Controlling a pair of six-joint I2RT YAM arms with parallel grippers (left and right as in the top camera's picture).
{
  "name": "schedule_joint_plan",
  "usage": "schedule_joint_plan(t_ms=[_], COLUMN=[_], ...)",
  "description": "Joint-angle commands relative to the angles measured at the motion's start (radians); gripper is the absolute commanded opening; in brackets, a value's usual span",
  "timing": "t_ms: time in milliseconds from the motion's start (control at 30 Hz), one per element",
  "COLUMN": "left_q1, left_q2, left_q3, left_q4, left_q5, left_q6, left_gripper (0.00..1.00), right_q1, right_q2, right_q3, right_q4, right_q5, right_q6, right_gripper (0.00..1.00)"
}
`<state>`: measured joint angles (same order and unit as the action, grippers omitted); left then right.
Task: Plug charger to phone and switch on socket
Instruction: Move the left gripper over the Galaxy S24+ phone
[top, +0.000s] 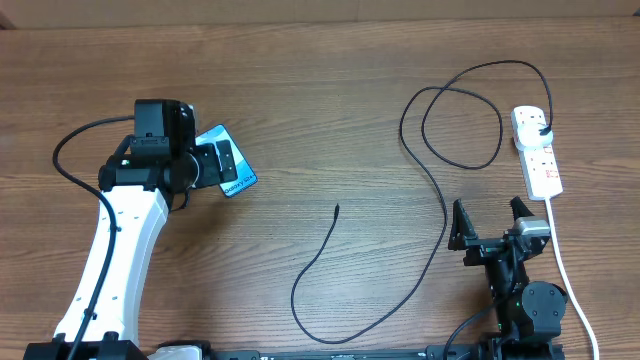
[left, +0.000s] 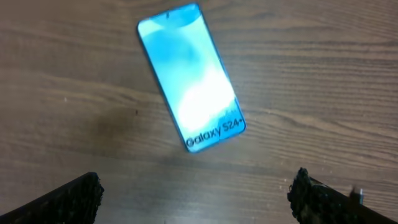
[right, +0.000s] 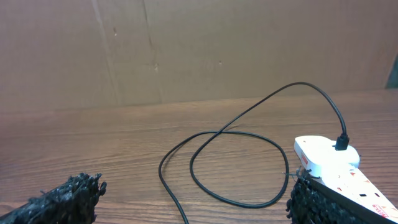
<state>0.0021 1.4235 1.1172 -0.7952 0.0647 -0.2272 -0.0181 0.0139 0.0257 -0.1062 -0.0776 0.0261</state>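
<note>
- Overhead: left gripper (top: 220, 160) is spread wide, holding nothing, poised right above the phone (top: 238, 182), which lies flat and angled on the table (top: 330, 60).
- The left arm stretches forward from the near edge.
- Right gripper (top: 487, 208) is wide too and empty, tucked near its base beside the charger (top: 443, 200); its plug sits in the socket (top: 537, 152).

The phone (left: 190, 78) lies flat and slanted on the wooden table (left: 323, 68), beyond two spread fingers (left: 68, 199).

Wood-grain table (top: 320, 110), plain brown wall (right: 249, 43) behind
</note>
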Motion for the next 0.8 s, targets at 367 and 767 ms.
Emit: schedule_joint_plan(t_ms=[367, 767], left_q1=[0.004, 0.004], left_q2=[0.197, 0.316], left_q3=[0.317, 0.372], left_q4=[-0.226, -0.267], left_q5=[-0.013, -0.004], left_q6=[-0.12, -0.193], left_gripper=[1.0, 1.0], right_q1=[0.0, 0.0], right_q2=[-0.011, -0.011], right_q3=[-0.006, -0.006], right_q4=[0.003, 0.003], right_q5=[0.006, 0.006], right_q6=[0.002, 0.002], right_gripper=[1.0, 1.0])
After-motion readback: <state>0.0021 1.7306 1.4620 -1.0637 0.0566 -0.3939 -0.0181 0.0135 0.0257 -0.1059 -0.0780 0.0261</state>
